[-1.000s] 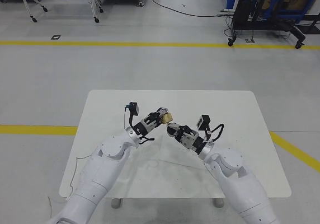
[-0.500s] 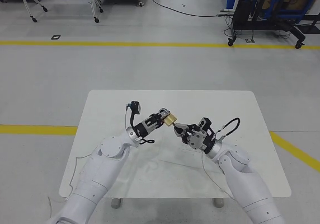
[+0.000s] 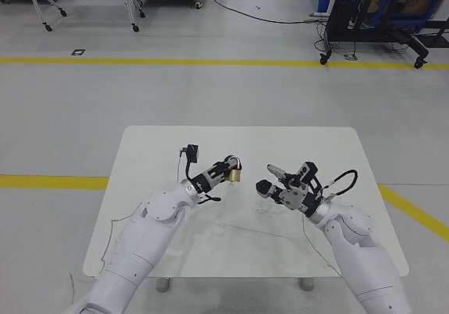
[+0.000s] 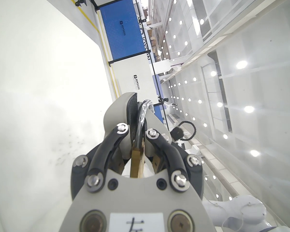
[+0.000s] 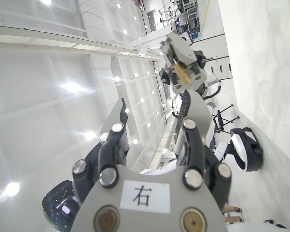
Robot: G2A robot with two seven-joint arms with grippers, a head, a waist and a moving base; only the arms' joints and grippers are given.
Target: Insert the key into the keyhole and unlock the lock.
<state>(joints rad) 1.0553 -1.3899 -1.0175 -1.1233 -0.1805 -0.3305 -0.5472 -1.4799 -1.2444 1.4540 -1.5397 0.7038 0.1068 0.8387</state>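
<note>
White table, left jaws clamped on brass padlock above it, right jaws spread wide, empty, nearby

A white sticker printed with one black character sits on the back of the left gripper. A second sticker, with a different single character, sits on the same spot of the right gripper. In the room behind, a blue panel carries a small dark logo and word, and a white panel carries the same mark in dark print (both lie sideways in the left wrist view).
</note>
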